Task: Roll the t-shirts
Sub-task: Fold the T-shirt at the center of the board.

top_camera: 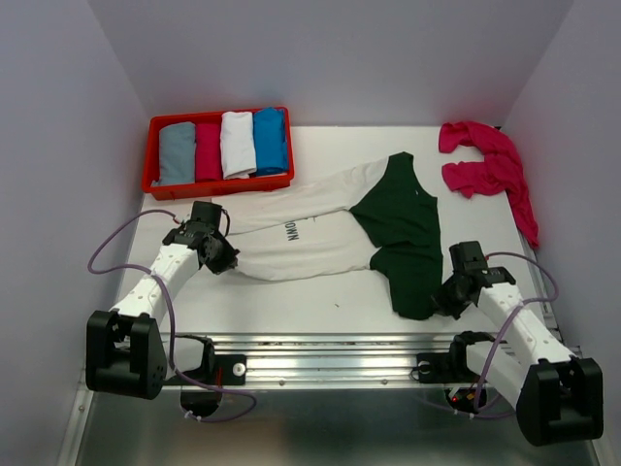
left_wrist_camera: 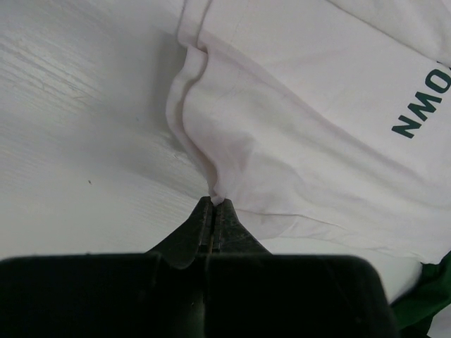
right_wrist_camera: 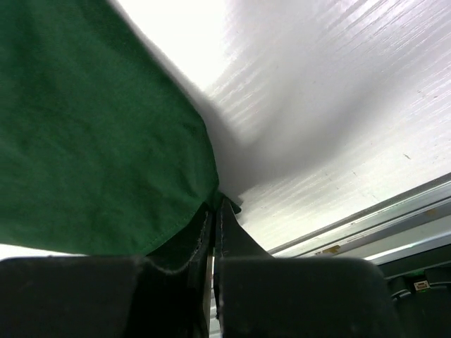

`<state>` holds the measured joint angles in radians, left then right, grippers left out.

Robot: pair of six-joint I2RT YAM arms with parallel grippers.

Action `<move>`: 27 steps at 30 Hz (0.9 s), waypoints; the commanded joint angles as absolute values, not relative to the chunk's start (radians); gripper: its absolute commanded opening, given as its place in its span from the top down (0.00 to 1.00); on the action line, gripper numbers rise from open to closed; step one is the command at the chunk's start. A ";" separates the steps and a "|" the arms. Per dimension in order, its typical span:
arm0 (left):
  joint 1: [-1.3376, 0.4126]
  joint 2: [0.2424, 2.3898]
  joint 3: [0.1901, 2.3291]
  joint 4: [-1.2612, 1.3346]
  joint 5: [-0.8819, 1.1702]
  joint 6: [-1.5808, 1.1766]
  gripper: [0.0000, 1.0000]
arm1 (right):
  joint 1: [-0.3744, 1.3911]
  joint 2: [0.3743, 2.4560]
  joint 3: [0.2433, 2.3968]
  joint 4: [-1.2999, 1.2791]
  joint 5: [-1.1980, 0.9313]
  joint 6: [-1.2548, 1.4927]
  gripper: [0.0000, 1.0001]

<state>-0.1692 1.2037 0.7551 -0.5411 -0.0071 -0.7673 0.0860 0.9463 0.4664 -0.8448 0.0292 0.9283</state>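
The white and green shirt (top_camera: 320, 233) lies spread out on the table (top_camera: 291, 301). The left claw (left_wrist_camera: 213, 205) pinches its white edge, and the right claw (right_wrist_camera: 215, 204) pinches its green corner. A pink shirt (top_camera: 490, 167) lies at the back right.

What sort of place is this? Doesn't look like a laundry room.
Probably a robot test booth: plain walls box in a white table, a left arm and right arm are bolted at its near edge, and a cream-and-green t-shirt lies spread near a red tray of rolled shirts.

Cream t-shirt (left_wrist_camera: 282, 141): green print (left_wrist_camera: 421, 105) "OWN", partly cut off.
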 commanded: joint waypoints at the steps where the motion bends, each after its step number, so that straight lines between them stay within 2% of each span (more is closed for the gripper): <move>1: -0.175 1.178 0.796 -0.564 -0.026 -0.752 1.00 | 0.083 0.865 0.518 -0.851 0.097 0.971 0.99; 5: -0.173 1.180 0.805 -0.575 -0.041 -0.750 1.00 | 0.083 0.758 0.610 -0.948 0.149 1.009 0.99; 10: -0.172 1.174 0.813 -0.589 -0.052 -0.752 1.00 | 0.083 0.746 0.751 -1.052 0.264 1.008 0.99; 27: -0.169 1.092 0.815 -0.681 -0.106 -0.773 1.00 | 0.083 0.758 0.905 -1.111 0.408 0.937 0.99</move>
